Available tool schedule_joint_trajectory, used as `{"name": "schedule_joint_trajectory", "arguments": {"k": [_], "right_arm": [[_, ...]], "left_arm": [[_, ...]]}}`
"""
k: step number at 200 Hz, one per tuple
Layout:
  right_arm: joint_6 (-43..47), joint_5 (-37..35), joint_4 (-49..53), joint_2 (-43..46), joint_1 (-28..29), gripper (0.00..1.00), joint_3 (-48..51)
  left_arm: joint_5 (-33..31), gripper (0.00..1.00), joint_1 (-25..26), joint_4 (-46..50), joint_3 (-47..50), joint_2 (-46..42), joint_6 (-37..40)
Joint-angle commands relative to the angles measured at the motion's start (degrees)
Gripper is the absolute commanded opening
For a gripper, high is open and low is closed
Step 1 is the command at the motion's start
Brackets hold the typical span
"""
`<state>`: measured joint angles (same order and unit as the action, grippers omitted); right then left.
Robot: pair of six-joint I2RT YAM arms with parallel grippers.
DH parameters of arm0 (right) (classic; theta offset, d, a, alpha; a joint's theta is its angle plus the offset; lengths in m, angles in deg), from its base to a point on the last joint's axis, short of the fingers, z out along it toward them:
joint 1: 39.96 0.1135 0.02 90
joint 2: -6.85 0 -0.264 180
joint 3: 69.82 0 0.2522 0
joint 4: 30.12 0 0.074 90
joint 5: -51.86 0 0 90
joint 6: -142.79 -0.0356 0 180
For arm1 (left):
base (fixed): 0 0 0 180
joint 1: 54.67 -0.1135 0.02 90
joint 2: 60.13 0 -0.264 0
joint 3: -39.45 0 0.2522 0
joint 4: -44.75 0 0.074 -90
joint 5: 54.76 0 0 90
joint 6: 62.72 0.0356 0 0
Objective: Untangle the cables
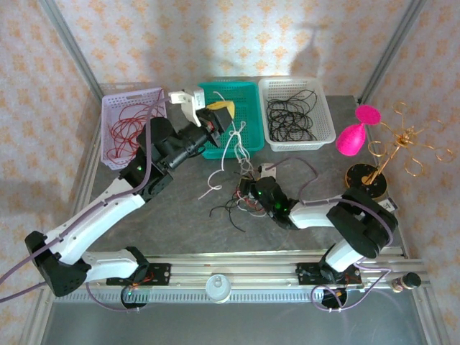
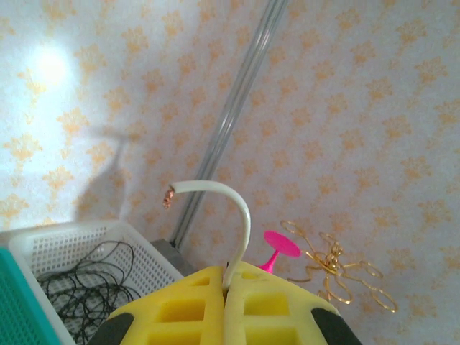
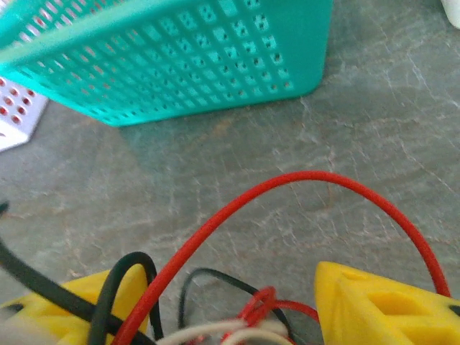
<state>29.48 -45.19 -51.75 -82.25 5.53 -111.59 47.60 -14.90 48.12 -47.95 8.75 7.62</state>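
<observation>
The tangled cables (image 1: 239,198) lie on the grey table in front of the teal basket (image 1: 243,136), a small knot of red, black and white wires. My left gripper (image 1: 219,109) is raised over that basket and is shut on a white cable (image 2: 243,215). This cable hangs down (image 1: 230,147) toward the knot. Its stripped copper tip curls above the yellow fingers (image 2: 187,309). My right gripper (image 1: 256,191) sits low at the knot, open. A red loop (image 3: 287,182), black strands (image 3: 115,277) and white strands lie loose between its fingers (image 3: 377,305).
A purple basket (image 1: 113,100) at the back left holds red wires. A white basket (image 1: 322,108) at the back right holds black wires (image 2: 86,287). A pink stand (image 1: 355,135) and a gold wire stand (image 1: 394,147) are at the right. A metal frame post (image 2: 233,108) rises behind.
</observation>
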Motion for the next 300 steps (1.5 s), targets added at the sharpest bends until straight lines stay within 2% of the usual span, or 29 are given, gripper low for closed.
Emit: {"name": "schedule_joint_trajectory", "arguments": {"k": [1, 36, 45, 61, 72, 100, 126, 163, 185, 228, 261, 300], "right_arm": [[1.69, -0.61, 3.00, 0.17, 0.21, 0.61, 0.76], [5.40, 1.69, 9.36, 11.77, 0.21, 0.65, 2.04], [7.57, 4.31, 11.22, 16.31, 0.21, 0.67, 2.39], [12.08, 9.97, 15.51, 24.45, 0.21, 0.78, 2.30], [15.02, 13.27, 19.56, 28.55, 0.20, 0.80, 1.01], [21.98, 21.98, 30.35, 33.61, 0.16, 0.81, -5.77], [23.89, 25.11, 30.22, 36.07, 0.13, 0.80, -11.42], [28.47, 24.40, 27.56, 32.42, -0.53, 0.78, -20.66], [29.79, 28.13, 24.63, 28.44, -2.12, 0.76, -23.61], [30.04, 36.80, 12.71, 21.70, -5.41, 0.62, -21.25], [29.32, 36.99, 9.34, 12.97, -5.35, 0.44, -20.06], [24.21, 36.85, 1.49, 6.80, -5.42, 0.34, -11.03]], "left_arm": [[-2.79, 0.00, 0.49, 2.96, -5.05, 0.66, 3.65], [-4.10, 0.00, 0.48, 5.31, -5.13, 1.08, 3.95], [-3.78, 0.00, 0.46, 5.99, -4.65, 1.06, 4.02], [-3.00, 0.00, 0.48, 6.82, -3.58, 1.02, 4.35], [-3.12, 0.00, 0.49, 7.12, -2.75, 0.96, 4.52], [-1.84, 0.00, 0.48, 7.21, -0.10, 1.07, 4.73], [1.88, 0.00, 0.42, 8.17, 1.12, 2.03, 4.81], [5.95, 0.00, 0.56, 7.46, 3.76, 2.24, 3.63], [7.17, 0.00, 0.57, 6.95, 4.78, 1.98, 2.80], [9.89, 0.00, 0.53, 5.84, 5.36, 1.85, 1.65], [10.27, 0.00, 0.65, 5.66, 4.69, 1.45, 1.75], [11.37, 0.00, 0.73, 6.28, 1.27, 0.32, 2.71]]}}
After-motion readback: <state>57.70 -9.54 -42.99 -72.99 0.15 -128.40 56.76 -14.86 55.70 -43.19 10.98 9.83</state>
